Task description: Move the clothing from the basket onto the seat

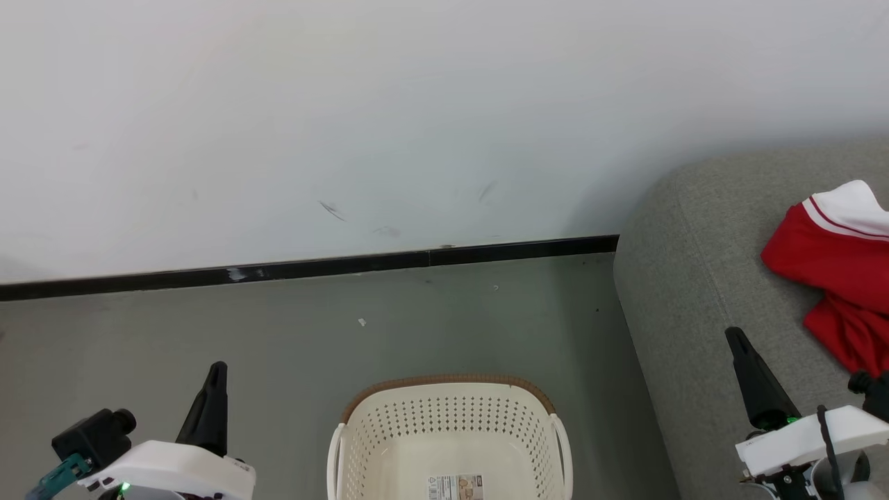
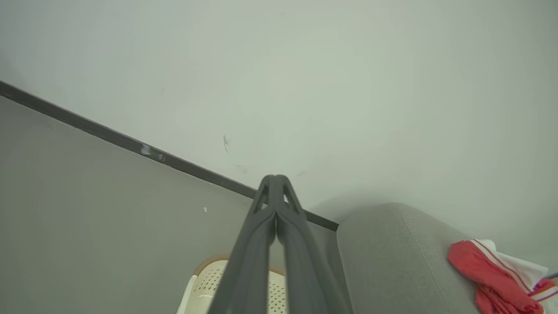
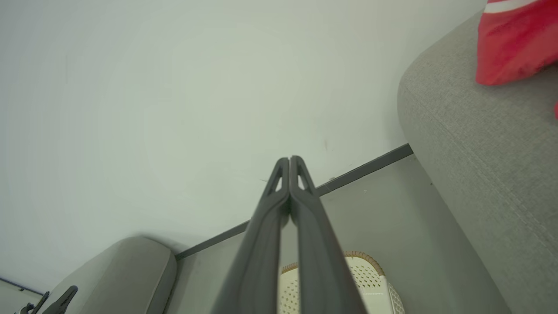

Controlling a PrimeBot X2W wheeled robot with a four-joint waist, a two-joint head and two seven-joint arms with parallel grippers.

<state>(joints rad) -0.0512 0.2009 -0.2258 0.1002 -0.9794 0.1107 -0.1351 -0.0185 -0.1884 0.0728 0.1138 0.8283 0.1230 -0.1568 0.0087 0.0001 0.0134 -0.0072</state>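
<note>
looks like the closing step: clothing (image 1: 826,278) lying on seat (image 1: 694,278), basket (image 1: 451,417) bare but for a sticker (image 1: 456,486) where visible. left gripper (image 1: 217,371) and right gripper (image 1: 736,340) pressed together, empty. next, probably only checking basket's hidden near end.

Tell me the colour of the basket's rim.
Brown, woven-look, on a cream-white basket; the rim shows best in the head view.

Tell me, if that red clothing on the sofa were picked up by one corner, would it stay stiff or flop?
Probably floppy: the clothing lies crumpled in soft folds on the seat, so it would likely droop from any pinch. It looks like light, thin fabric. Pushed, it would more likely bunch up on that textured grey cover than slide.
</note>
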